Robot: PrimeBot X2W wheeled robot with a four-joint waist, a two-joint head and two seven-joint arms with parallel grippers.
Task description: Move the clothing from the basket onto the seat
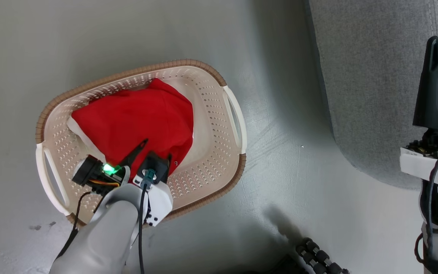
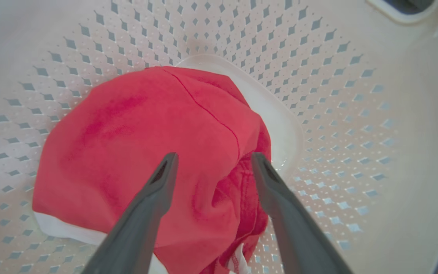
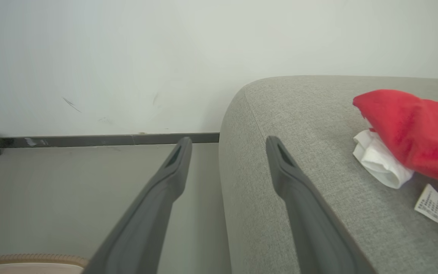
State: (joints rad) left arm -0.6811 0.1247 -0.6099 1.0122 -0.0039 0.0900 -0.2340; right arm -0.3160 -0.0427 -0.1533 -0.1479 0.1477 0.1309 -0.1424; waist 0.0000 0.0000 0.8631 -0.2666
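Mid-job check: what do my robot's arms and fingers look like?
The left gripper has long dark grey tapered fingers, a white wrist block, a black module with a green light, black and orange cables and a pale grey forearm. The right gripper matches: white wrist housing, black cables.

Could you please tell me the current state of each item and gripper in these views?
Red garment in basket: crumpled, lying inside, not gripped.
Basket: upright on the floor, holding red clothing.
Red garment on sofa: lying bunched on the seat, label showing.
Sofa: bearing that garment.
Left gripper: jaws open, poised over the basket garment.
Right gripper: jaws open, empty, by the sofa's edge.
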